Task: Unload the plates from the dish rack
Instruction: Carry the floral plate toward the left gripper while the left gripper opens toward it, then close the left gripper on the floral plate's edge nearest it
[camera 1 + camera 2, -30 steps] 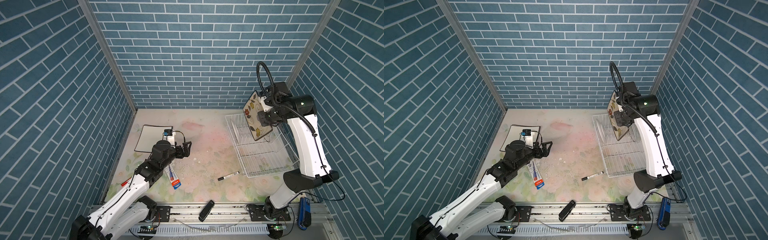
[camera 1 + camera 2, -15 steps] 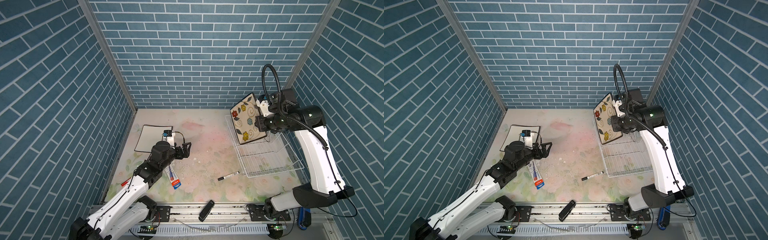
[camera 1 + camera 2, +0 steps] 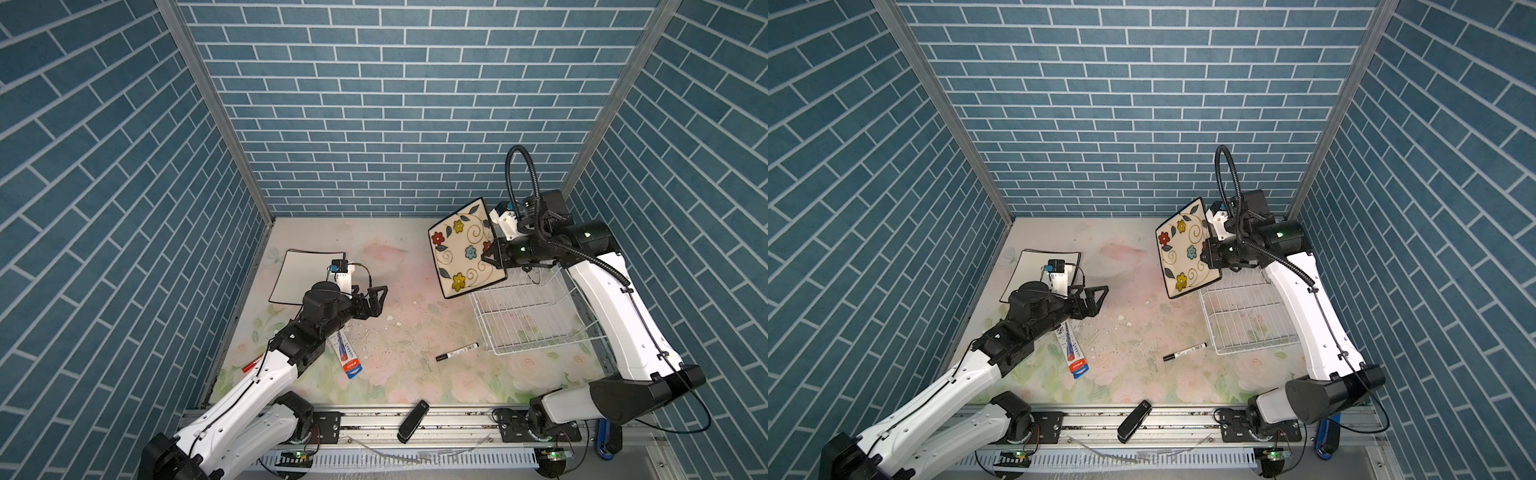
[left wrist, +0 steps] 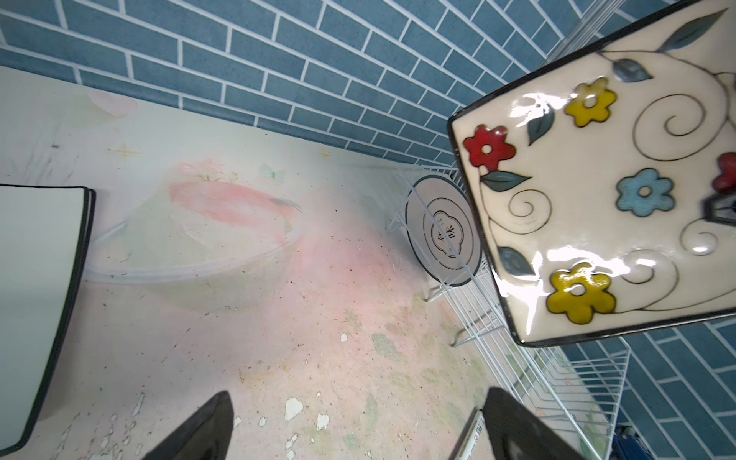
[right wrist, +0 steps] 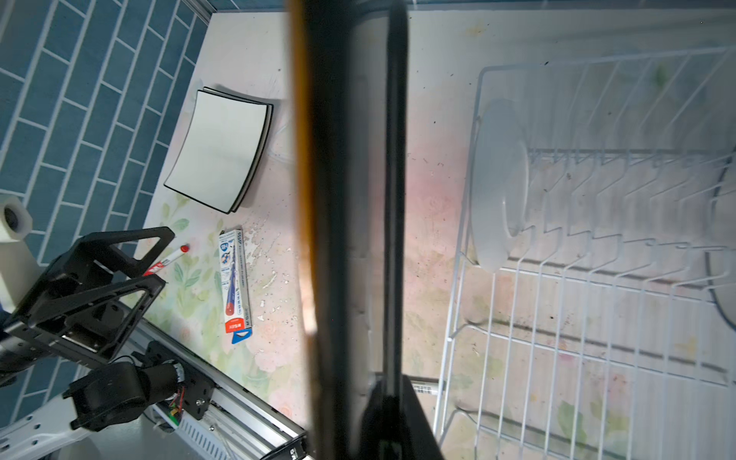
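Right tool point(image 3: 491, 258) is clamped on one edge of the cream flowered plate point(image 3: 461, 249) and holds it in the air, tilted, with the painted face turned toward the left tool point(image 3: 377, 301). From the right wrist, the plate shows edge-on as a dark band point(image 5: 350, 199) running between the jaws. Below this tool the dish rack point(image 3: 536, 320) stands on the bench point(image 3: 415, 291); the held plate is raised off its wires, at the rack's end that lies toward the left tool. In that same end a round white plate point(image 4: 438, 235) stands upright between the prongs — both top views hide it behind the flowered plate.

Well apart from the right tool, the left tool hovers well above the bench with its jaws spread wide and nothing between them, pointing toward the rack. Just behind it, on the side away from the right tool, the plain white square plate point(image 3: 299, 274) lies flat on the bench, partly covered in both top views by the left arm's wrist. A long printed box point(image 3: 347, 357) lies under the left arm — a red-capped marker point(image 5: 167, 259) is beside it. Between the two tools, near the rack's corner, lies a black marker point(image 3: 457, 351).
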Robot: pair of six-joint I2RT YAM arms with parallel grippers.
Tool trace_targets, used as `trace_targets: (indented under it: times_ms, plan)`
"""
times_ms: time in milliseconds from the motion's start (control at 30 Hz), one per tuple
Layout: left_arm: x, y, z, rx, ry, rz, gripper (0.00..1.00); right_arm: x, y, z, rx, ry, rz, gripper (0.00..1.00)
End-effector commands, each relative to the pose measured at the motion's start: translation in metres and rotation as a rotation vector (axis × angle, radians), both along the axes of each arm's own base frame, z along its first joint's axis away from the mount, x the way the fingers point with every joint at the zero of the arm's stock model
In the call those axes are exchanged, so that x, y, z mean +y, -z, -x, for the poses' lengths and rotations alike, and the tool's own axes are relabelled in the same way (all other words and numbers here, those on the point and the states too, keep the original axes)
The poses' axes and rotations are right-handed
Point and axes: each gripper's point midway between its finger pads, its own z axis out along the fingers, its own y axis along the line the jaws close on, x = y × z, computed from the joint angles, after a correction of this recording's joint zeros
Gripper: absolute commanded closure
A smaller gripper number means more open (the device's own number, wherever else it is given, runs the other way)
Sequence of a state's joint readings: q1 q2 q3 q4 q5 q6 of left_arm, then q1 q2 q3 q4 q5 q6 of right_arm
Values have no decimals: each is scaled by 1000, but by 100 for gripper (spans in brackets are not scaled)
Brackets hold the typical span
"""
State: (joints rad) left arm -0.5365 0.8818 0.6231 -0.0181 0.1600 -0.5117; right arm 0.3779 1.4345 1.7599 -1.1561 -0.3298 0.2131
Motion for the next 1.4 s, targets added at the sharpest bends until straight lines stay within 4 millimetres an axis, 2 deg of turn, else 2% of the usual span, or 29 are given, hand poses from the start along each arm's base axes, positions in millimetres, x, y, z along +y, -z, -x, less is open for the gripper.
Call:
trace_targets:
  times_ms: [0,233,567,767,933,1133,1367]
  plan:
    - [-13,-17,3,-29,64,42,0,35,-43,-8,-139,-96,-235,100]
    - [-22,-20,4,-9,126,126,0,58,-21,-13,-66,-163,-350,100]
    - [-38,-32,-8,79,258,353,3,72,-2,-11,-28,-197,-480,100]
    - [-35,-33,-15,86,250,368,3,58,-5,-11,-78,-184,-554,100]
    - [-35,-39,-23,114,290,463,2,44,-8,-13,-82,-168,-650,100]
    - [-47,-31,-33,200,350,487,2,45,2,-4,-34,-198,-687,100]
    - [-46,-24,-41,201,365,484,2,48,17,11,39,-245,-709,100]
